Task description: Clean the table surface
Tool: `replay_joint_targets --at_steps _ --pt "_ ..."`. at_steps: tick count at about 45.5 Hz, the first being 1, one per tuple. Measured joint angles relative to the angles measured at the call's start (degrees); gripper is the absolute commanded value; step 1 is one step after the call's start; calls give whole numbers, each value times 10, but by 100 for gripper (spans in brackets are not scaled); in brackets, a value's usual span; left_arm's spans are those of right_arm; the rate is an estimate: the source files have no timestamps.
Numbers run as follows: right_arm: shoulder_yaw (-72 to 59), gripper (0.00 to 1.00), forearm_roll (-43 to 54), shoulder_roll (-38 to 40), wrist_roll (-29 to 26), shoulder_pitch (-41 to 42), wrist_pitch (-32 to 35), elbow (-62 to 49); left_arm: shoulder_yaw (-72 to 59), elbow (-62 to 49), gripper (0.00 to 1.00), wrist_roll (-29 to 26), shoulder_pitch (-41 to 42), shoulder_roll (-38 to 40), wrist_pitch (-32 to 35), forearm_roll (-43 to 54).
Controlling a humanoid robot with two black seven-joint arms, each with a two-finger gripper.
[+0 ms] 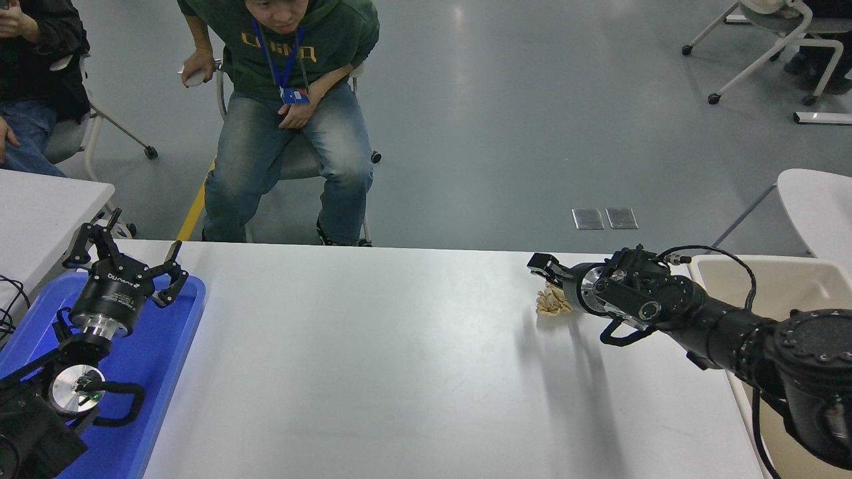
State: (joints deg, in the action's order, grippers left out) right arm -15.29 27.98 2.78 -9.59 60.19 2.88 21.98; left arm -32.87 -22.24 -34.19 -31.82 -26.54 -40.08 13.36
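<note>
The table surface is a wide matte white top that fills the lower part of the head view. A small crumpled beige cloth lies on it near the far right edge. My right gripper reaches in from the right and sits just over the cloth, touching or almost touching it. Its wrist hides part of the cloth. My left gripper is parked at the lower left, open and empty, above the blue tray.
A beige bin stands off the table's right end. A smaller white table is at the left and a rounded white table at the right. A person in a green hoodie sits at the far side, another at top left.
</note>
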Motion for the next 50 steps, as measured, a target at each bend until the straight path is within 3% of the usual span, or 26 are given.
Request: replay_joint_targets --at_steps 50 --pt "-48 100 81 -27 -1 -31 9 -103 0 0 100 0 0 0 0 0"
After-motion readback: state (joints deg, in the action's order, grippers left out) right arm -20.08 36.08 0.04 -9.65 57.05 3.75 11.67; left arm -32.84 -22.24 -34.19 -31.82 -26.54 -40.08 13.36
